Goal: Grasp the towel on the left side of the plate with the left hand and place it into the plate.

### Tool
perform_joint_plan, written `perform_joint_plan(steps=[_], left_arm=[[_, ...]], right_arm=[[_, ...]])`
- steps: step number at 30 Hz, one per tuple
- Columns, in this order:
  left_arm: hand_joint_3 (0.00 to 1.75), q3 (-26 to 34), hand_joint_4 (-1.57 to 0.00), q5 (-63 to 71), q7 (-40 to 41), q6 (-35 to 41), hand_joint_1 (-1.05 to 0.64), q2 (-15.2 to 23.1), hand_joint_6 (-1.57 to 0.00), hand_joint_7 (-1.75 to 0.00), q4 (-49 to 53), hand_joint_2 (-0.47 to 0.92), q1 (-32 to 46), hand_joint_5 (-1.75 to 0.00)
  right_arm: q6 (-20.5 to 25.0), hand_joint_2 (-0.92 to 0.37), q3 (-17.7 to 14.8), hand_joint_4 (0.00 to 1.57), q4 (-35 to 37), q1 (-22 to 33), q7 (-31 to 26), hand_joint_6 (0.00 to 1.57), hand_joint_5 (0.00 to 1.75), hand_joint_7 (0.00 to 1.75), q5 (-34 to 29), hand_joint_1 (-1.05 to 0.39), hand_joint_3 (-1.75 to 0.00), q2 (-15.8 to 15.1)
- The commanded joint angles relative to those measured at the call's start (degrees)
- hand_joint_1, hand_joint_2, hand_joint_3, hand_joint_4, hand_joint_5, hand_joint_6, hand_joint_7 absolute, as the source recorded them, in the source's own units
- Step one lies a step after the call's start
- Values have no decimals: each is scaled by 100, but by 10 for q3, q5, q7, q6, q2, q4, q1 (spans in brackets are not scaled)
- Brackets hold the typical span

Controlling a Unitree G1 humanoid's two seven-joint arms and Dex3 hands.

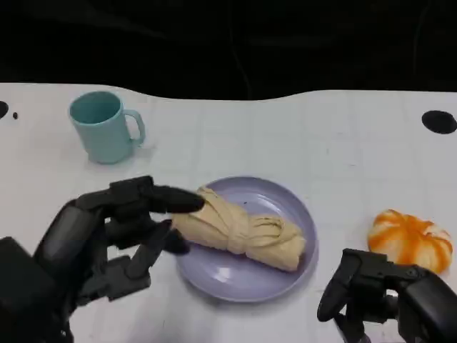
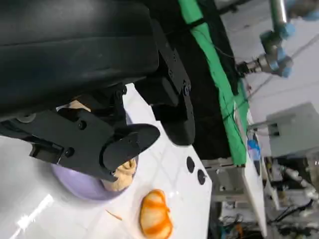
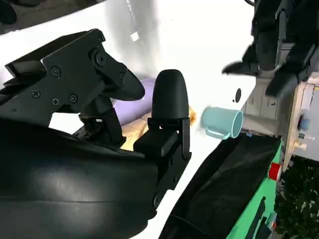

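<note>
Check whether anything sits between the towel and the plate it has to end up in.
Nothing visible does. The towel already lies across the purple plate, with the left hand at its left end. The mug and the orange pumpkin stand apart from it.

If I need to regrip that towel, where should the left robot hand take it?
Probably the towel end overhanging the plate rim nearest the left robot hand, coming from the robot's left. The roll lies lengthwise toward that side; its far end sits deeper in the plate.
</note>
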Motion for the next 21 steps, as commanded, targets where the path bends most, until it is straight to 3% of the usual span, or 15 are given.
perform_joint_plan(steps=[1,3,6,14,21], left_arm=[[147,13,-91,-31,30,47,-6,-7,-90,-121,-49,41,36,-149],[148,13,-90,-38,43,75,-6,-7,-87,-143,-72,41,49,-167],[152,19,-94,-68,58,129,-6,-12,-84,-162,-104,41,62,-174],[148,26,-90,-155,77,202,-6,-34,-74,-173,-107,45,89,-175],[147,48,-90,-213,114,274,-5,-47,-74,-174,-86,48,73,-175]], right_arm=[[-3,-57,-5,76,2,1,2,69,172,136,7,-9,-106,-4],[-5,-57,-7,76,2,2,3,69,172,136,8,-9,-106,-4],[-5,-57,-8,75,2,1,3,69,172,136,7,-9,-106,-5],[-5,-58,-22,75,4,3,11,69,172,135,12,-9,-105,-10],[-15,-57,-27,75,9,5,15,69,171,135,11,-9,-105,-11]])
